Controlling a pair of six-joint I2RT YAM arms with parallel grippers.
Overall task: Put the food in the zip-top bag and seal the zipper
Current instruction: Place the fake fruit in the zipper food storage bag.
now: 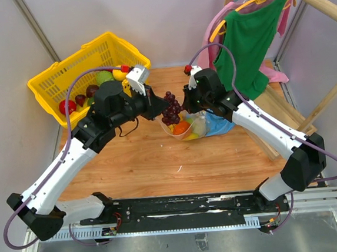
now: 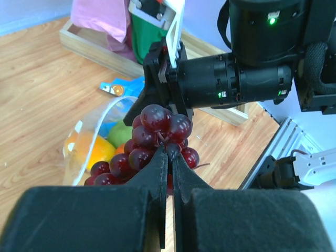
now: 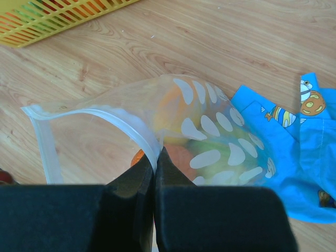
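Top view: at the frame's centre, the left claw [image 1: 156, 105] holds a bunch of dark purple grapes [image 1: 172, 109] just over the mouth of the zip-top bag [image 1: 196, 123]. The bag lies on the tabletop [image 1: 142, 158] with an orange [image 1: 181, 128] inside, beside a blue cloth [image 1: 222, 124]. A yellow basket [image 1: 83, 65] sits upper left.

Left wrist view: mid-frame, the claw is closed on the grapes' stem.

Right wrist view: the right claw [image 3: 155, 157], lower centre, is pinched shut on the zipper [image 3: 123, 122], with the bag stretching rightward.

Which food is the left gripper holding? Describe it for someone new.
At the middle of the wooden table, the two arms meet above the clear bag. The left gripper holds a bunch of grapes there: a dark purple cluster, unlike the orange and green pieces in the bag.
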